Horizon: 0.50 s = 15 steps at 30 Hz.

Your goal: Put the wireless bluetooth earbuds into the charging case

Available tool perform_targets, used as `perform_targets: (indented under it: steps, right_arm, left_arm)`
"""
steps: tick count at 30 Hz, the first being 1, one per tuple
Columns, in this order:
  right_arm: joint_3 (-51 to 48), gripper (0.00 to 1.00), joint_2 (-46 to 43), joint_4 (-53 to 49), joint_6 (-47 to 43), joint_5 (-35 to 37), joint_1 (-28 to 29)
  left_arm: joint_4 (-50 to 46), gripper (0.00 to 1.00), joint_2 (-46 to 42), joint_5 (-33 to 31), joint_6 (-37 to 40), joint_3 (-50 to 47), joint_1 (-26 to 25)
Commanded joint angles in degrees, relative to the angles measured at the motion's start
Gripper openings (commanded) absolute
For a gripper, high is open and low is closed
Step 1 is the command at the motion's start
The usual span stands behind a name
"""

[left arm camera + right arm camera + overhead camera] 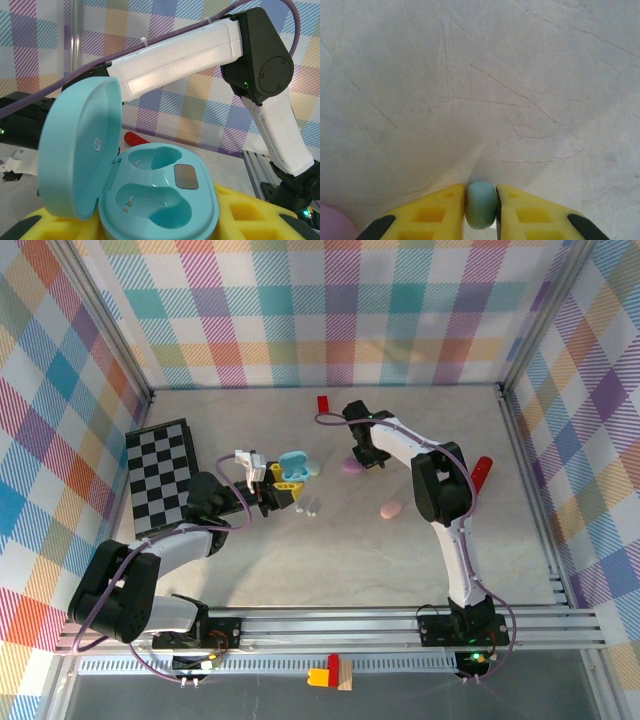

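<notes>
My right pincer (pixel 481 199) pinches the mint bud (pixel 481 206); lift straight, grip steady, toward the open case (pixel 157 200) my left pincer (pixel 272 483) clamps.

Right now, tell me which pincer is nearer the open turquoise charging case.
Left. The left pincer grips the open turquoise charging case itself; the right pincer is apart on its right side, pinching a mint earbud.

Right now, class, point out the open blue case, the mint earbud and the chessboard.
open blue case (pixel 205 205): left wrist view, base's top face.
mint earbud (pixel 481 204): right wrist view, its middle.
chessboard (pixel 162 478): top view, centre.
</notes>
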Motion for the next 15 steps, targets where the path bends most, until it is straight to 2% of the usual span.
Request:
perform_targets:
  steps: [1, 5, 10, 15]
  right_arm:
    - [0.7, 0.21, -1.3, -3.1, 1.6, -4.0, -0.1]
    - [-2.5, 0.21, -6.0, -0.8, 4.2, -9.3, -1.1]
    - [-11.2, 0.22, -14.9, 4.5, 7.7, -18.3, -2.9]
    - [-22.2, 0.22, -25.9, 11.4, 13.9, -33.7, -6.6]
  left_arm:
    - [1.2, 0.39, -1.3, 1.0, 1.7, -0.8, 0.8]
    - [-3.2, 0.39, -2.1, -0.3, 4.9, -0.3, 0.7]
    - [-10.1, 0.39, -3.8, -4.3, 10.7, 0.2, 0.0]
    - [-13.8, 0.40, -3.5, -8.9, 14.5, 0.7, -1.4]
